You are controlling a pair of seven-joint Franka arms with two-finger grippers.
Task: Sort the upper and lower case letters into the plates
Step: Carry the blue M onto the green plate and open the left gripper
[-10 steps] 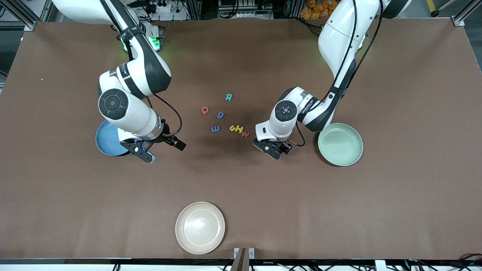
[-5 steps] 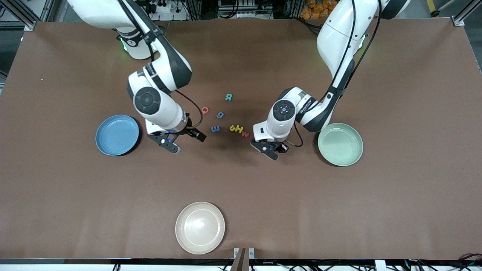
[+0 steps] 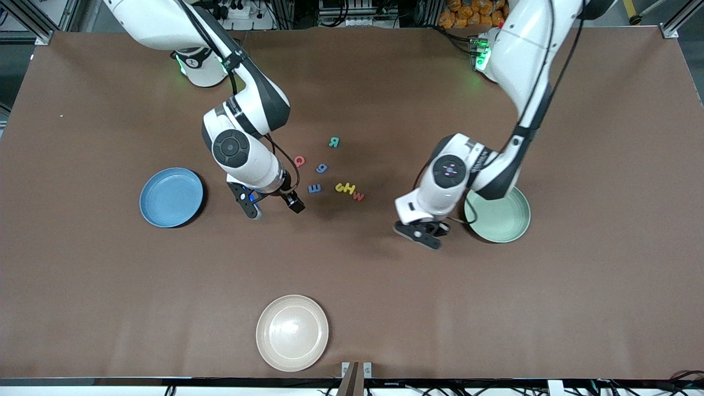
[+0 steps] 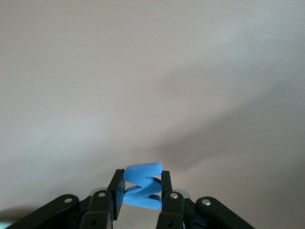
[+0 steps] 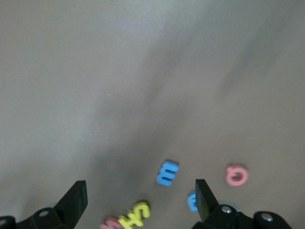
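My left gripper [image 3: 421, 234] is shut on a small blue zigzag letter [image 4: 143, 172], which sits squeezed between its two fingers [image 4: 117, 187]. It hangs over bare table beside the mint green plate [image 3: 505, 220]. My right gripper [image 3: 273, 204] stands open and empty over the table next to the loose letters, between them and the sky blue plate [image 3: 171, 197]. On the table lie a teal letter [image 3: 334, 142], a red Q [image 3: 299, 161], a blue g [image 3: 322, 168], a blue E [image 3: 314, 188], yellow letters [image 3: 345, 188] and a red w [image 3: 358, 196]. The right wrist view shows the blue E [image 5: 167, 172] and the red Q [image 5: 237, 175].
A cream-beige plate [image 3: 292, 333] sits near the table edge closest to the front camera. The left arm's elbow overhangs part of the mint green plate. Brown table mat [image 3: 577, 286] stretches around everything.
My left gripper closed on the blue letter and carried it away from the letter group toward the mint plate. My right arm swung from over the blue plate to beside the letters.
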